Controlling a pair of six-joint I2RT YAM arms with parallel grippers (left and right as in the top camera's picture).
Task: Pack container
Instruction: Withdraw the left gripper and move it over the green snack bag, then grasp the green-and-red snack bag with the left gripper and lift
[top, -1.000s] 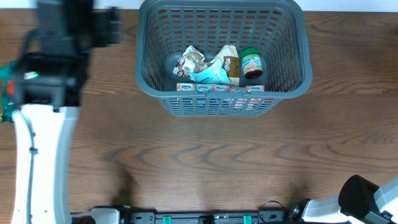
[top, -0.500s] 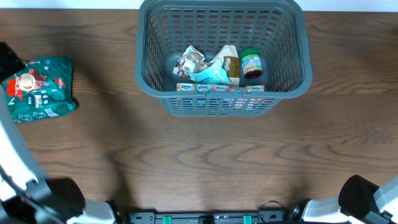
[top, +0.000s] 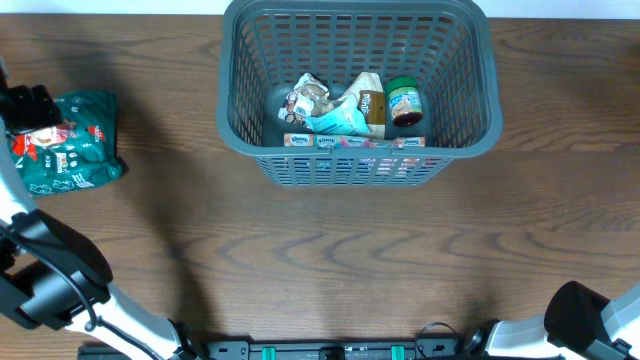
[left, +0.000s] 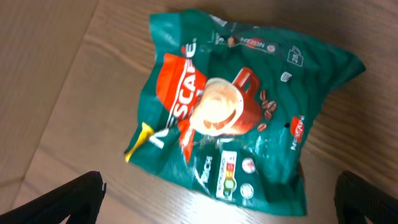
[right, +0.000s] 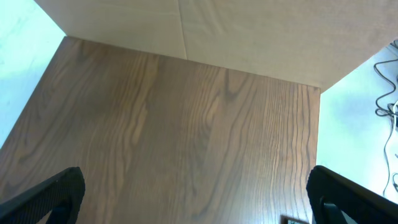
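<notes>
The dark grey basket (top: 470, 135) stands at the back centre of the table. It holds a green-lidded jar (top: 404, 100), crumpled snack packets (top: 330, 105) and a flat box along its near wall (top: 355, 142). A green Nescafe bag (top: 75, 150) lies flat on the table at the far left, and fills the left wrist view (left: 242, 118). My left gripper (left: 217, 202) hangs open above the bag, with its fingers wide apart and empty; in the overhead view it is at the bag's left edge (top: 25, 105). My right gripper (right: 199, 193) is open and empty over bare table.
The right arm's base (top: 590, 320) sits at the front right corner. The left arm (top: 50, 270) runs along the left edge of the table. The table's far edge and a pale wall show in the right wrist view (right: 186, 37).
The left arm swung away from over the left side, uncovering the Nescafe bag, and its gripper now sits at the bag's left edge. The basket and right arm have not moved.
</notes>
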